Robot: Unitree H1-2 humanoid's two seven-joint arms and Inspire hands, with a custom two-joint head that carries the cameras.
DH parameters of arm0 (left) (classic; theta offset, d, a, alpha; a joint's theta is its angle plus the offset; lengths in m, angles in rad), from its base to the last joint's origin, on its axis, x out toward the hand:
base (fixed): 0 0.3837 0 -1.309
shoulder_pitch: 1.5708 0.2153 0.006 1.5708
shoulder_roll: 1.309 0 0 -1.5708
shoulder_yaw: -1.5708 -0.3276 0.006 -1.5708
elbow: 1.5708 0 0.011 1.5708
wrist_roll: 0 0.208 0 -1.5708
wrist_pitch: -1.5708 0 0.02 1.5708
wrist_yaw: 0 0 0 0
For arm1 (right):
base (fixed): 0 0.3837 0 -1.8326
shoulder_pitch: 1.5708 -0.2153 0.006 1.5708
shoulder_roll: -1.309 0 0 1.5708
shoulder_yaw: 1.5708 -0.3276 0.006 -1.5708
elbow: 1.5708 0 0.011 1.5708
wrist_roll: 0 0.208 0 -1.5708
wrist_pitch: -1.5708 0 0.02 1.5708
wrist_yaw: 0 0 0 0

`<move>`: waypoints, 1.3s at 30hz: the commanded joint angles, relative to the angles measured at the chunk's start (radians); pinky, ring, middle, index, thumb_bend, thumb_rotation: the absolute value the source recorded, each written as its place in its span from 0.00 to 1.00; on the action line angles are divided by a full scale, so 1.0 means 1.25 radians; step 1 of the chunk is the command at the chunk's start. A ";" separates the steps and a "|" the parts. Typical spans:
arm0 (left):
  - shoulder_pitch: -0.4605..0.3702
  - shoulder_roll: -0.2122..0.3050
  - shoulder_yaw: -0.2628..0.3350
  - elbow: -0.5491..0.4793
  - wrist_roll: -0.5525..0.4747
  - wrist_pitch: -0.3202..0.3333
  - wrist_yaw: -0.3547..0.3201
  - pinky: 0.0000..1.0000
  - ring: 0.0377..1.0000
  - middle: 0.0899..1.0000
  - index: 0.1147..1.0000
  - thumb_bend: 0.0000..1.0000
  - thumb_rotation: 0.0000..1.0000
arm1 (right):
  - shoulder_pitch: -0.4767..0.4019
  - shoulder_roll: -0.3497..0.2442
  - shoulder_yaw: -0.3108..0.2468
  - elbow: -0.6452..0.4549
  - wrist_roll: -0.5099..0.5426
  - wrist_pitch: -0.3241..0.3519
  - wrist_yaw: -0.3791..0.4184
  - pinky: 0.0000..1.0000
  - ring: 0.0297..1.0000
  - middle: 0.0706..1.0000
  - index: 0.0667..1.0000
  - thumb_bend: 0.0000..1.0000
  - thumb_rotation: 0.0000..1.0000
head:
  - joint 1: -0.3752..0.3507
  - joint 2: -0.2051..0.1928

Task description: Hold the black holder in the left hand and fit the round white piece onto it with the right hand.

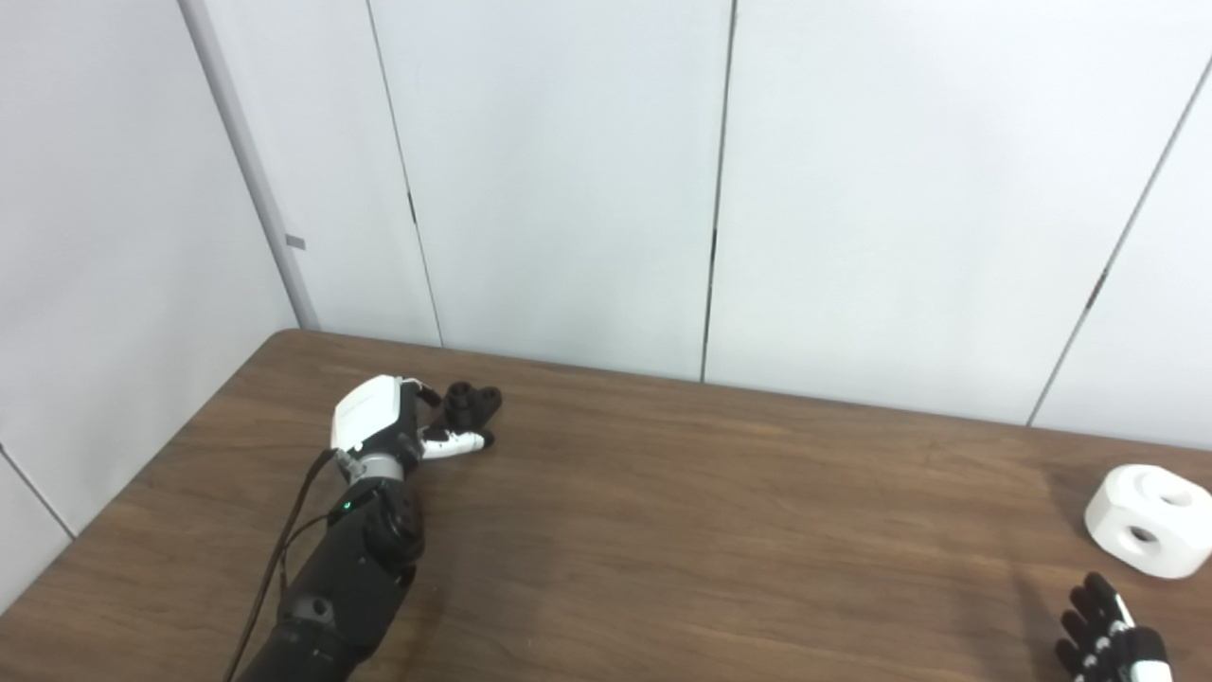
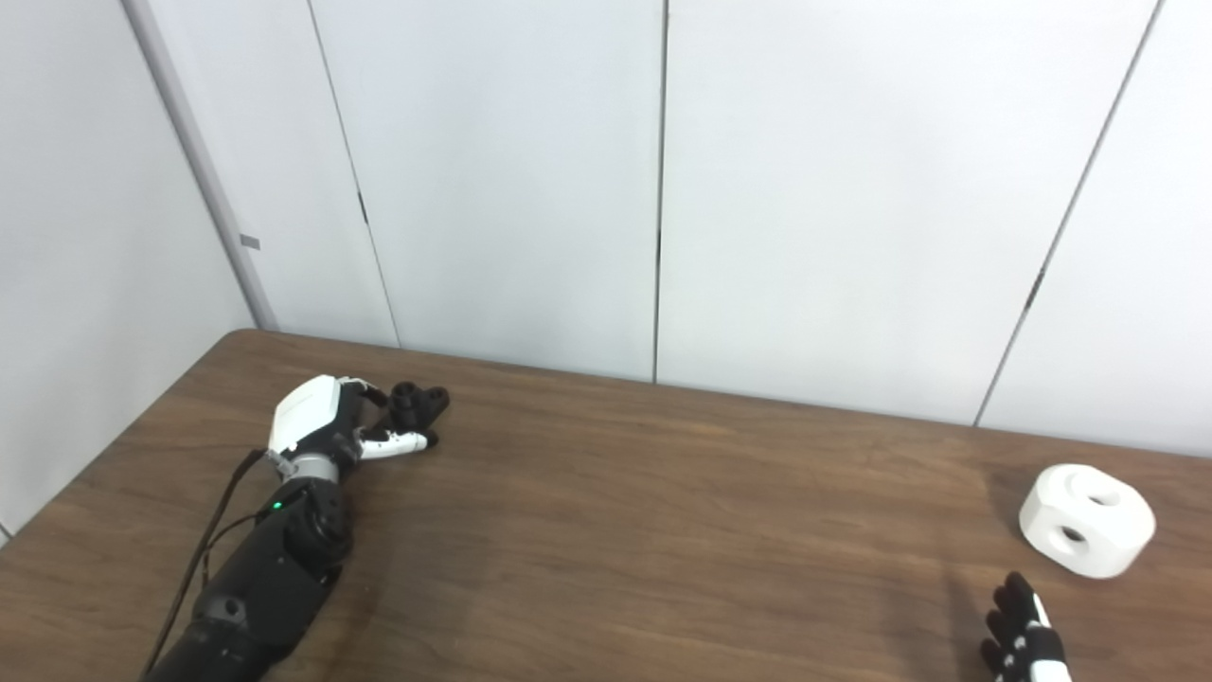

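Black holder [image 1: 472, 404] sits on the brown table [image 1: 663, 530] in the left half of the frame, toward the far edge near the wall. It is a small dark part with rounded knobs on top, and its finer shape is too small to make out. The left hand [image 1: 388, 423] is right beside it, its white back turned up and its arm rising from the bottom left corner. The thumb [image 1: 456, 441] stretches out along the near side of the holder, and dark fingertips reach around the holder's left side. The pictures do not show whether those fingers are truly closed on the holder or only touching it, so the grip cannot be told. The holder appears to rest on the tabletop.

Well apart from all this, at the far right of the frame, lies the round white piece [image 2: 1086, 520]. It is a chunky white ring-like block with bevelled edges, with one hole in its top face and another in its side. The right hand [image 2: 1024, 640] shows only partly at the bottom right edge, just below the white piece and not touching it. Its black-tipped fingers point upward and hold nothing, though whether they are spread or pressed together cannot be told.
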 commanded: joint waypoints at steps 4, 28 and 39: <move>-0.029 0.027 -0.002 0.002 0.003 -0.003 0.013 1.00 0.98 0.87 0.57 0.83 0.25 | -0.001 0.000 0.003 -0.028 0.003 0.003 0.004 1.00 1.00 1.00 1.00 0.56 1.00 | 0.000 0.001; -0.045 0.033 -0.046 0.061 0.002 -0.066 0.063 1.00 0.93 0.80 0.42 0.52 0.05 | -0.017 -0.012 -0.011 0.000 0.021 -0.018 0.013 1.00 1.00 1.00 1.00 0.56 1.00 | -0.006 -0.013; -0.021 0.034 -0.040 0.017 -0.016 -0.084 0.038 1.00 0.90 0.78 0.42 0.52 0.04 | -0.017 -0.009 -0.008 -0.007 0.021 -0.012 0.007 1.00 1.00 1.00 1.00 0.55 1.00 | -0.013 -0.003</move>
